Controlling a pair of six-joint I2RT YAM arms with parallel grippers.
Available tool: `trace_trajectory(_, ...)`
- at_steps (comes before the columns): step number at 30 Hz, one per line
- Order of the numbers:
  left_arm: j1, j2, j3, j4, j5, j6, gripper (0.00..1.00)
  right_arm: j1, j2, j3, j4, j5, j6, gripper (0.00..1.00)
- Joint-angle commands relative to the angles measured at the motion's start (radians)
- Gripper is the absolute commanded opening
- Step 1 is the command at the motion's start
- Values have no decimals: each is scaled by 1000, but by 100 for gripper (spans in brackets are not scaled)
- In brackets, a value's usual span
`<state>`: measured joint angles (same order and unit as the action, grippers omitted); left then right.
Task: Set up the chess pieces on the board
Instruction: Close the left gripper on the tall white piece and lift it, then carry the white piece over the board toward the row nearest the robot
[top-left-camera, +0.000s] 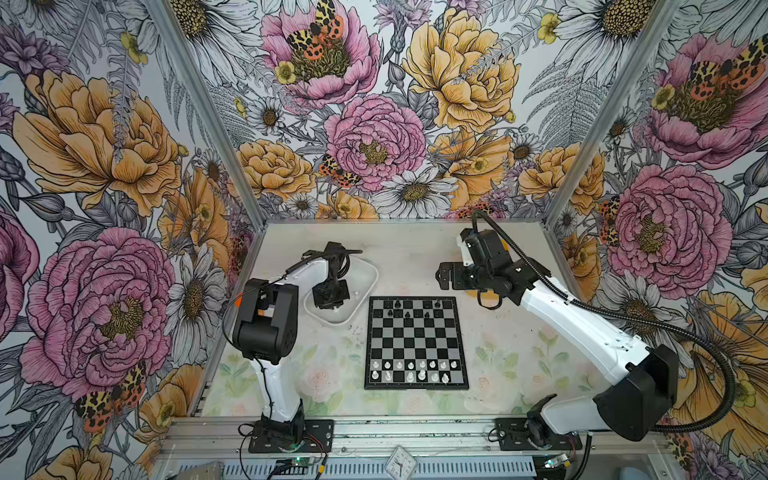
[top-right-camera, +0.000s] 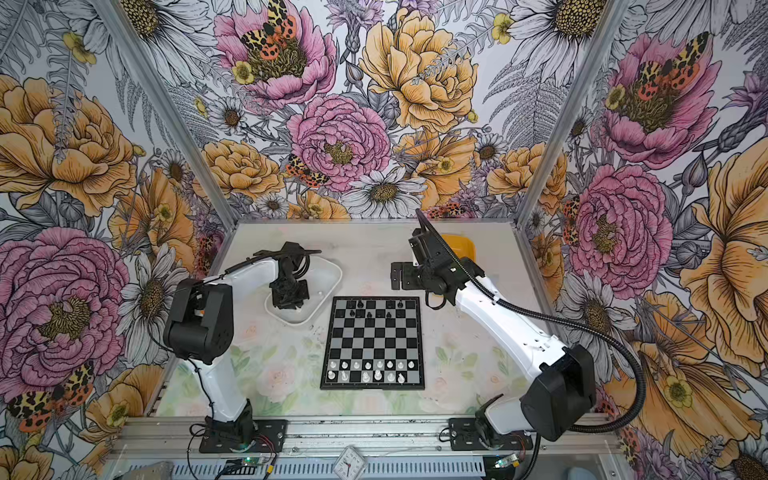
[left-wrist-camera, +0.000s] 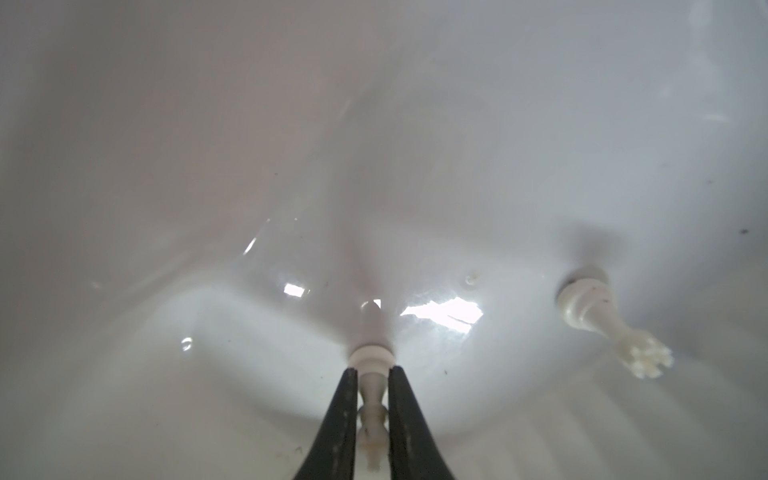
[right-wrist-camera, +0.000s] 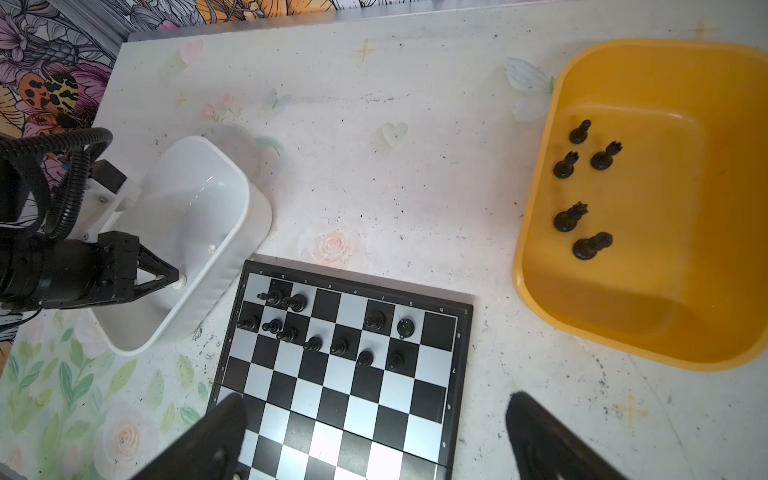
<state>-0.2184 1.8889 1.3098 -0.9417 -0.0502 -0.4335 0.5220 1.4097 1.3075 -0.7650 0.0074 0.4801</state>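
Observation:
The board (top-left-camera: 415, 340) (top-right-camera: 374, 340) (right-wrist-camera: 332, 399) lies mid-table. Several black chess pieces (top-left-camera: 407, 314) (right-wrist-camera: 376, 320) stand on its far rows and several white ones (top-left-camera: 422, 375) on its near rows. My left gripper (left-wrist-camera: 372, 370) (top-left-camera: 330, 305) (right-wrist-camera: 178, 280) reaches down into the white tub (top-left-camera: 368, 270) (right-wrist-camera: 245, 199), shut on a white chess piece (left-wrist-camera: 371, 357) held by its stem. Another white piece (left-wrist-camera: 598, 320) stands upright on the tub floor. My right gripper (right-wrist-camera: 376, 399) (top-left-camera: 441, 276) hangs open and empty above the board's far right corner.
A yellow tub (right-wrist-camera: 540, 249) (top-right-camera: 461, 245) at the far right holds several loose black pieces (right-wrist-camera: 571, 218). The white tub sits just left of the board's far corner. Both arm bases stand at the table's front edge.

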Motion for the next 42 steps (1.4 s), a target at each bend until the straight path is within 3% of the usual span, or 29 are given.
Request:
trace_trajectory(1,9,-12,27,6,16,22,17,-7,14,25,23,22,2,100)
trace_trajectory(14,8,-59,49,-39,12,27,9,-5,12,23,23,16,5,100)
trace_trajectory(24,-54,-230,29,-95,-6,-13,9,-4,-50,-20,21,5,3,100)
trace_trajectory(33,-207,-386,-12,-151,-19,-126,10,7,-163,-95,3,-14,8,100)
trace_trajectory(42,-450,-517,-100,-164,-62,-313,11,27,-310,-166,-72,-26,16,100)
